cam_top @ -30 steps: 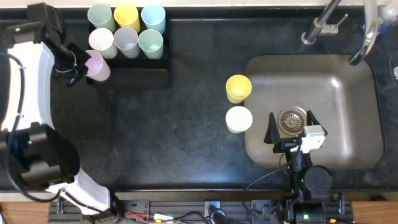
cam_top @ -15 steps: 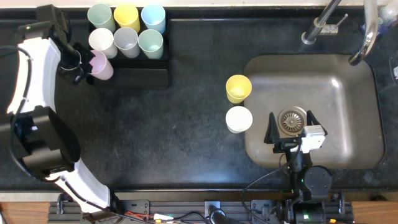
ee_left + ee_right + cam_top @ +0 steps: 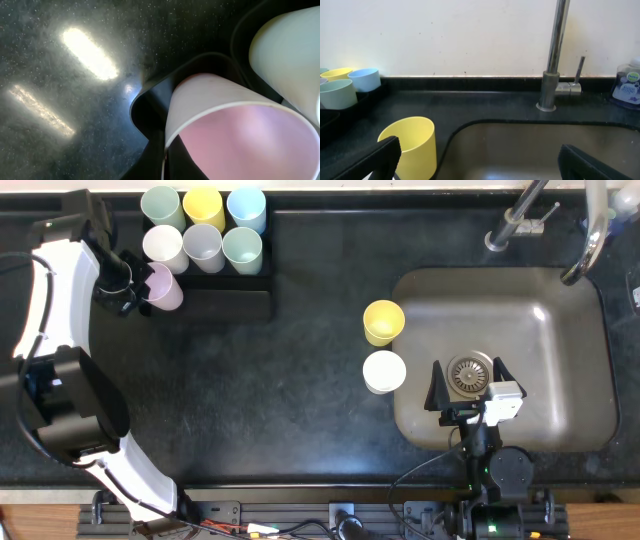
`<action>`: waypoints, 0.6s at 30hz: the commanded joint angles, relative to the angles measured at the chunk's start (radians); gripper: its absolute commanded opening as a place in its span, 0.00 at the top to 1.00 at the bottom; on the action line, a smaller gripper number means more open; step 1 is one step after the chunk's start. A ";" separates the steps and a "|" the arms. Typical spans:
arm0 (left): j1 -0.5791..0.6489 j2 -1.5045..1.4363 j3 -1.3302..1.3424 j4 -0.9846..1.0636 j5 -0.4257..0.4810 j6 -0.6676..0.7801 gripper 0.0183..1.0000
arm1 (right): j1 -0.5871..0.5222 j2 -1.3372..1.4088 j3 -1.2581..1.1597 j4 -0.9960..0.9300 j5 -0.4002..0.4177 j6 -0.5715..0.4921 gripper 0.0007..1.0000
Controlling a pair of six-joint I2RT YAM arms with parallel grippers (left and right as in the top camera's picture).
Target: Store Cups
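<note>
Pink cup [image 3: 235,125] sits clamped in our left hand [image 3: 130,285], standing in a slot of the black rack [image 3: 240,305] just ahead; our right hand [image 3: 468,382] gapes wide, holding nothing

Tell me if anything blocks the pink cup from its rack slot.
Nothing visible does. The left hand holds the pink cup down in the rack's corner slot. The white cup stands in the neighbouring slot, beside the path, not across it.
</note>
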State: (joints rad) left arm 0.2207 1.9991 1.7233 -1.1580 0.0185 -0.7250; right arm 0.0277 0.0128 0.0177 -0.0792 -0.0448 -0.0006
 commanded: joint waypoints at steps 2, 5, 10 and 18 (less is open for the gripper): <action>0.006 0.012 0.016 0.002 -0.024 0.018 0.98 | 0.005 -0.009 -0.013 0.005 -0.003 -0.003 0.00; 0.006 0.012 0.010 0.012 -0.024 0.018 0.98 | 0.005 -0.009 -0.013 0.005 -0.003 -0.003 0.00; 0.006 0.012 -0.012 0.024 -0.019 0.018 0.98 | 0.005 -0.009 -0.013 0.005 -0.003 -0.003 0.00; 0.002 0.012 -0.016 0.024 -0.019 0.014 0.61 | 0.005 -0.009 -0.013 0.005 -0.003 -0.003 0.00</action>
State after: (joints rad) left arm 0.2207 1.9991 1.7138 -1.1358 0.0109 -0.7177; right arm 0.0277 0.0128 0.0181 -0.0795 -0.0452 -0.0002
